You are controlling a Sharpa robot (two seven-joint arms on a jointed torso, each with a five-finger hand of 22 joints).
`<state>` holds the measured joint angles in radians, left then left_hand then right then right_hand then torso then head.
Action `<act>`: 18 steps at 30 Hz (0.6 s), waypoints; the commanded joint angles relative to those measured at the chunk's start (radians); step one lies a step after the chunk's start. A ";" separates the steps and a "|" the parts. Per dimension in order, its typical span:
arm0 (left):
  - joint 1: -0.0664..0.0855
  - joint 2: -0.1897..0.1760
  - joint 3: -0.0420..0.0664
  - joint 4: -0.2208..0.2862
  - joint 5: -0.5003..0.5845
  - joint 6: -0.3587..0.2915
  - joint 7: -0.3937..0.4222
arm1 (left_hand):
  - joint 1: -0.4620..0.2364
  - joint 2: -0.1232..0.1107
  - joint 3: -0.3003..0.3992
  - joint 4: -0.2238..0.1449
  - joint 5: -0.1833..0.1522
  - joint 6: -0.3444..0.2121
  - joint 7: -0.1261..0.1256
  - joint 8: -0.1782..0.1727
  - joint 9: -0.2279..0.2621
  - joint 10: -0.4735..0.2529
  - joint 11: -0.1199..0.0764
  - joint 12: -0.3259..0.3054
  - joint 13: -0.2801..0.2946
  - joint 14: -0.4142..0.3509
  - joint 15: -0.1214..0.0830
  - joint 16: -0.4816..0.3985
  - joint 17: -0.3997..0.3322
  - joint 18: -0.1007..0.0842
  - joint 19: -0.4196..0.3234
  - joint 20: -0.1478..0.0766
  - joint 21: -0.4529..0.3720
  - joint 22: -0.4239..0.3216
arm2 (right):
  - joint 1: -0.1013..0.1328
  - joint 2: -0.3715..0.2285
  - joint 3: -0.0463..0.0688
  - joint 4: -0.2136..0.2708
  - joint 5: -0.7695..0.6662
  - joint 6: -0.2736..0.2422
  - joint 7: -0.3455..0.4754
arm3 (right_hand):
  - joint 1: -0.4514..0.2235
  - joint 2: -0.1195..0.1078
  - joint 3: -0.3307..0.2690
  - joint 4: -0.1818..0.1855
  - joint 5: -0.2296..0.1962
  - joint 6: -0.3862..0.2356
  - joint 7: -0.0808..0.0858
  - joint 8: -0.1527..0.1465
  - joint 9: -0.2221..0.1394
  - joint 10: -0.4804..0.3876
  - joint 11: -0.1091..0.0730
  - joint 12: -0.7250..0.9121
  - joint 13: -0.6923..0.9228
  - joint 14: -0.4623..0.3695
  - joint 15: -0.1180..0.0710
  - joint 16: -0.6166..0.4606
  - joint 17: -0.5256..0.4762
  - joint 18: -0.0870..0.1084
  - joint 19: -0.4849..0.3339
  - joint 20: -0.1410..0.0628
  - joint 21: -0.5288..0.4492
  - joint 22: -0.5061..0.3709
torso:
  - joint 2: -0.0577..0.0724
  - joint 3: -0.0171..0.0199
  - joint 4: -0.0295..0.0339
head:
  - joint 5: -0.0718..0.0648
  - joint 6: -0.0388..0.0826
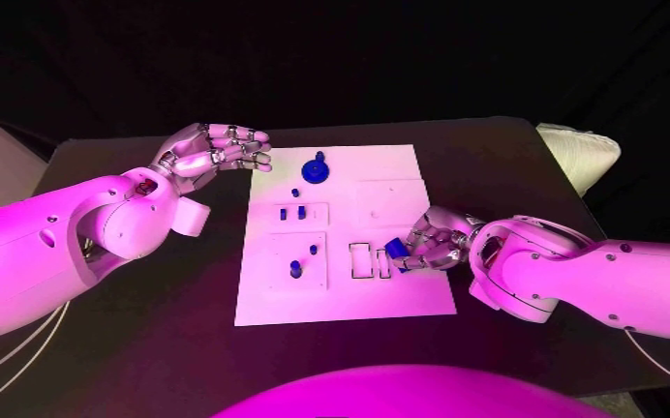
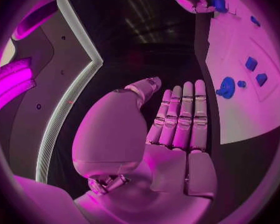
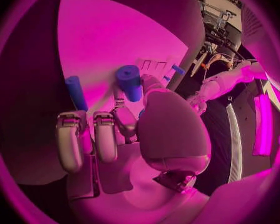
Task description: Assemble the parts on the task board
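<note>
The robot's right hand (image 1: 430, 241) works at the near right part of the white board (image 1: 405, 302), which lies in the middle of the black bench (image 1: 167, 341). The hand's fingers (image 3: 105, 139) curl around a blue peg (image 1: 398, 249), holding it well above the board beside two small rectangular slots (image 1: 372, 263) outlined there. In the right wrist view a rounded blue cylinder (image 3: 130, 81) sits at the fingertips, with a second blue piece (image 3: 75, 92) standing just beside it; whether both are in the grasp cannot be told. The grip looks chosen to keep the peg's end free, likely so it can be lowered into one of the slots.

The left hand (image 1: 217, 150) hovers off the board's far left corner, holding nothing, its fingers (image 2: 180, 117) straight and close together in the left wrist view. It appears parked clear so the right arm has room, though near enough to steady the board.

Other parts lie apart from both hands: a round blue knob (image 1: 317, 168) near the far edge, a small blue dot (image 1: 294, 192) just below it, two short blue pegs (image 1: 290, 213) in a raised square at mid-left, and another blue piece (image 1: 296, 267) in the square nearer the robot. These lie between the two hands, closer to the left. The slots sit well below the right hand's fingertips.
</note>
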<state>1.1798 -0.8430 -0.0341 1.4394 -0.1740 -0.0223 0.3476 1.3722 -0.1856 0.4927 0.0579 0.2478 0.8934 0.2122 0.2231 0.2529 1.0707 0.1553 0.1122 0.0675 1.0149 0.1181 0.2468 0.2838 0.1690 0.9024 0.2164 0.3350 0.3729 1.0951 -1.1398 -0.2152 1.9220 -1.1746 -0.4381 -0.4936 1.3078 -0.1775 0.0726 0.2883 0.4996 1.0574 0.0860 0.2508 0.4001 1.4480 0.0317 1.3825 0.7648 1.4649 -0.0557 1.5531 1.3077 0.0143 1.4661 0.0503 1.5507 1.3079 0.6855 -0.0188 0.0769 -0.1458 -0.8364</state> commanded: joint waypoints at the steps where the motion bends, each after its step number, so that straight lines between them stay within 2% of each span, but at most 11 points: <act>1: 0.000 0.004 0.000 0.001 0.004 0.013 0.004 | 0.004 -0.001 0.001 0.006 -0.001 -0.002 0.003 0.000 -0.002 0.000 0.007 -0.004 0.000 0.007 0.002 -0.004 0.001 0.010 0.007 0.002 -0.006 -0.001 | 0.010 -0.007 -0.002 0.015 0.147 -0.036 0.019 | 0.046 0.056 0.004 0.001 0.003 0.008 -0.003 0.007 0.008 0.123 -0.026 0.188 0.806 0.096 -0.005 0.004 0.219 -0.010 0.099 -0.007 0.003 0.254 | -0.001 -0.0002 0.0002 | 0.000 0.002; 7: 0.000 0.006 0.000 -0.001 0.004 0.012 0.003 | 0.004 -0.001 0.001 0.006 -0.001 -0.002 0.003 0.000 -0.002 0.000 0.007 -0.004 0.000 0.007 0.002 -0.004 0.001 0.010 0.007 0.002 -0.006 -0.001 | 0.053 -0.023 -0.002 0.043 0.202 -0.065 0.036 | 0.044 0.054 0.006 0.002 0.003 0.008 -0.002 0.007 0.008 0.123 -0.026 0.188 0.806 0.096 -0.005 0.004 0.220 -0.011 0.100 -0.007 0.005 0.255 | 0.000 -0.0002 0.0016 | 0.000 0.006; 12: 0.000 0.005 0.000 -0.001 0.004 0.012 0.003 | 0.002 0.000 0.000 0.007 0.000 -0.002 0.003 0.000 -0.003 0.000 0.008 -0.004 0.000 0.008 0.002 -0.005 0.002 0.010 0.008 0.002 -0.008 -0.002 | 0.085 -0.030 -0.002 0.059 0.217 -0.070 0.038 | 0.041 0.051 0.010 0.002 0.004 0.009 -0.003 0.008 0.008 0.123 -0.026 0.188 0.806 0.097 -0.005 0.005 0.222 -0.012 0.102 -0.007 0.010 0.258 | 0.000 -0.0016 0.0010 | 0.001 0.005; 14: 0.000 0.005 0.000 0.000 0.004 0.011 0.003 | 0.002 0.000 0.000 0.007 0.000 -0.002 0.003 0.000 -0.003 0.000 0.008 -0.004 0.000 0.008 0.002 -0.005 0.002 0.010 0.008 0.002 -0.008 -0.002 | 0.092 -0.028 -0.002 0.063 0.223 -0.070 0.038 | 0.036 0.048 0.014 0.003 0.002 0.011 -0.003 0.009 0.008 0.123 -0.026 0.188 0.806 0.097 -0.005 0.005 0.223 -0.012 0.102 -0.007 0.010 0.258 | 0.001 -0.0016 0.0010 | 0.004 0.001; 18: 0.000 0.004 -0.001 0.001 0.004 0.012 0.005 | 0.003 0.001 0.000 0.008 0.000 -0.002 0.002 0.001 -0.003 0.001 0.007 -0.004 0.000 0.008 0.002 -0.005 0.003 0.010 0.009 0.002 -0.008 -0.003 | 0.100 -0.011 -0.002 0.061 0.235 -0.062 0.038 | 0.011 0.045 0.028 0.003 -0.015 0.013 -0.003 0.009 0.007 0.123 -0.025 0.188 0.806 0.097 -0.005 0.005 0.223 -0.013 0.102 -0.006 0.013 0.259 | 0.002 -0.0007 0.0012 | 0.006 0.002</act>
<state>1.1798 -0.8402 -0.0352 1.4375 -0.1740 -0.0222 0.3459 1.3723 -0.1856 0.4927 0.0579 0.2478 0.8934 0.2122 0.2231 0.2513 1.0707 0.1553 0.1122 0.0675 1.0149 0.1181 0.2468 0.2853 0.1689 0.9061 0.2202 0.3309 0.3716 1.1940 -1.1560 -0.2169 1.9825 -0.9712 -0.4986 -0.4722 1.3344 -0.1440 0.0959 0.2901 0.4857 1.0613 0.0889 0.2528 0.4059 1.4504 0.0263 1.5674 1.3081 1.4661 -0.0582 1.5530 1.3077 0.0142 1.4661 0.0503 1.5585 1.3077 0.6865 -0.0198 0.0779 -0.1408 -0.8339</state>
